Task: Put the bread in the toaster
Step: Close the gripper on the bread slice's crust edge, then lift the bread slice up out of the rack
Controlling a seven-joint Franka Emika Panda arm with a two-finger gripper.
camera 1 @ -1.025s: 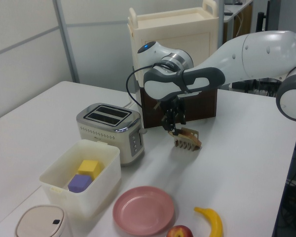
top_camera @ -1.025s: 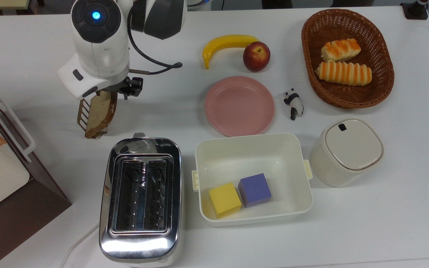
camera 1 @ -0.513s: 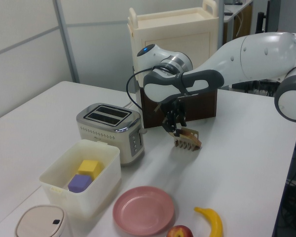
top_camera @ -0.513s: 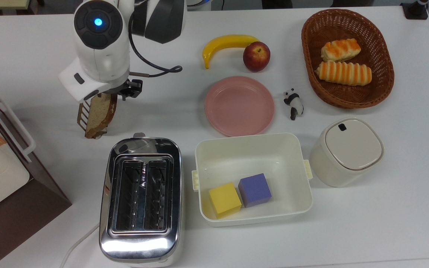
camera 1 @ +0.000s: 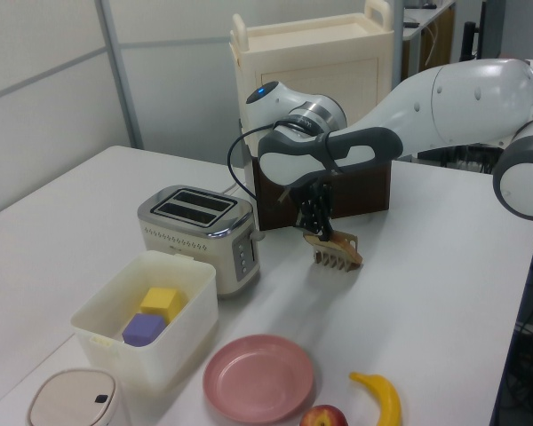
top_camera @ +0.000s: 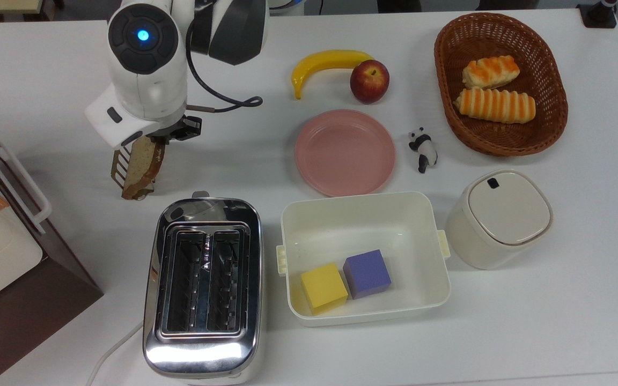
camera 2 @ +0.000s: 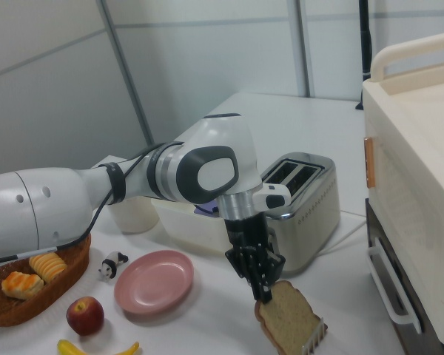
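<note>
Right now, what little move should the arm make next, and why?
Probably lift the bread straight up. The hand pinches its top edge, but the slice leans in the wire rack, and the toaster, slots empty, stands apart from it.

In the top view, the tub (top_camera: pixel 363 214) sits right of the toaster (top_camera: pixel 203 287).

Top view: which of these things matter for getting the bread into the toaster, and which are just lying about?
Part of the job:
- bread, leaning in the wire rack
- toaster, both slots empty
- gripper, at the bread's top edge

Just lying about:
- banana, apple
- pink plate
- panda figure
- basket of rolls
- white bin with two blocks
- lidded container
</note>
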